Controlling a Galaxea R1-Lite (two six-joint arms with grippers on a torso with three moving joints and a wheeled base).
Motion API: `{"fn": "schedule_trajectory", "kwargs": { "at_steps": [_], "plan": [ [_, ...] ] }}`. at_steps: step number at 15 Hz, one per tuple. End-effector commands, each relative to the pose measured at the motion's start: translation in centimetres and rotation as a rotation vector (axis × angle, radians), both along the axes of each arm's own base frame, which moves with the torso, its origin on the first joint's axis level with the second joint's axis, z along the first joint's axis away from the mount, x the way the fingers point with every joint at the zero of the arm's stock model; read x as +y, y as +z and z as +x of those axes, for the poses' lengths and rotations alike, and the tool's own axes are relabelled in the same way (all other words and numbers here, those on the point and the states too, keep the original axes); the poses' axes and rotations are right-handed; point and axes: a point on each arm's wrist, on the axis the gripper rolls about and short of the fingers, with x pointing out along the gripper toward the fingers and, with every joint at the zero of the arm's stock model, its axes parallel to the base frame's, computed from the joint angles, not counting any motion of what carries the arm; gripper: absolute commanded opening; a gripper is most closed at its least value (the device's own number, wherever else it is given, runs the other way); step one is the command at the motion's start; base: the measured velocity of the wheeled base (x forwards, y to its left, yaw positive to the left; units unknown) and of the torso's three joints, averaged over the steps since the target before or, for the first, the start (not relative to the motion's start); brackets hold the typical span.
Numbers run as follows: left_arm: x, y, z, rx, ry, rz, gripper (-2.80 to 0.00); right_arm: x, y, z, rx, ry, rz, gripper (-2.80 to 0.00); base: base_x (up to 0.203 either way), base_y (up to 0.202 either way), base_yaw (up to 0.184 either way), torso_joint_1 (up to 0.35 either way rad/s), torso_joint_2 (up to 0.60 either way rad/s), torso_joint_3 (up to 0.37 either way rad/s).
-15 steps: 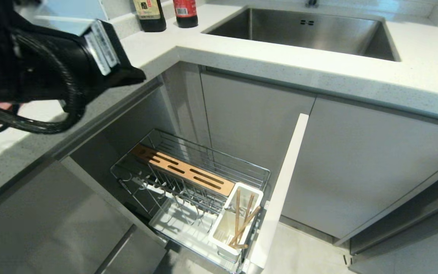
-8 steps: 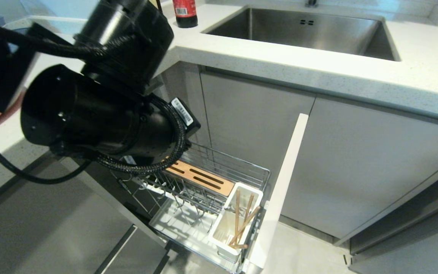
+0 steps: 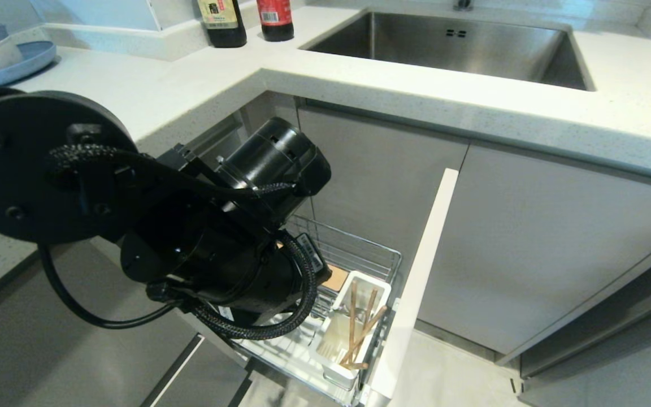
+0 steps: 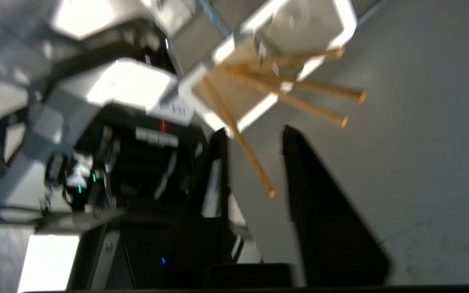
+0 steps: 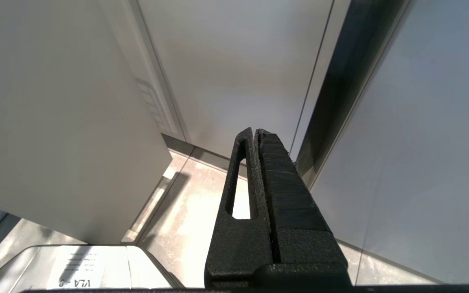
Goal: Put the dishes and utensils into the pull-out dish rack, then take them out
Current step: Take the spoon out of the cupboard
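The pull-out dish rack [image 3: 372,252] stands drawn out of the cabinet below the counter corner. My left arm [image 3: 218,249] hangs over it and hides most of it, along with the gripper. Wooden chopsticks [image 3: 359,330] lean in the rack's white utensil cup [image 3: 334,339]. In the left wrist view my left gripper [image 4: 254,130] is open just short of the cup [image 4: 312,24]. One tip of the chopsticks [image 4: 299,87] lies between the fingers, untouched. My right gripper [image 5: 255,132] is shut and empty, parked low by the cabinet fronts. The dishes are in view.
The open cabinet door [image 3: 421,271] stands edge-on right of the rack. On the counter, a blue plate with stacked bowls [image 3: 3,53] sits far left, and two bottles [image 3: 222,20] stand at the back. The sink [image 3: 450,45] is to their right.
My left arm has swung down from counter height at the left to just over the rack. It now covers the wooden strip and the plate prongs.
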Motion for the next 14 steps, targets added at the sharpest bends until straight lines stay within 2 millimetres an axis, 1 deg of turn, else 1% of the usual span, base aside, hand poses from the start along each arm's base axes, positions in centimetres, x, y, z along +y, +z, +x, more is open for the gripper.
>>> {"fn": "schedule_trajectory", "kwargs": {
  "at_steps": [1,2,8,11,14],
  "plan": [
    [-0.2,-0.6,0.1,0.069,-0.009,-0.030,0.00,0.0,0.0,0.0,0.001,0.000,0.000,-2.80,0.000,0.000,0.000,0.000,0.00,0.000],
    [-0.3,-1.0,0.4,0.097,0.004,-0.039,0.00,0.0,0.0,0.0,0.001,0.003,0.000,-2.80,0.000,0.000,0.000,0.000,0.00,0.000],
    [-0.3,-4.8,4.0,0.227,0.076,-0.002,0.00,0.0,-0.1,0.0,0.002,0.000,0.000,-2.80,0.000,0.000,0.000,0.000,0.00,0.000],
    [-0.5,-5.7,5.1,0.254,0.081,-0.028,0.00,0.0,-0.1,0.0,0.002,0.002,0.000,-2.80,0.000,0.000,0.000,0.000,0.00,0.000],
    [-0.7,-7.1,6.5,0.269,0.105,-0.015,0.00,0.0,0.0,0.0,0.002,0.001,0.000,-2.80,0.000,0.000,0.000,0.000,0.00,0.000]
  ]
}}
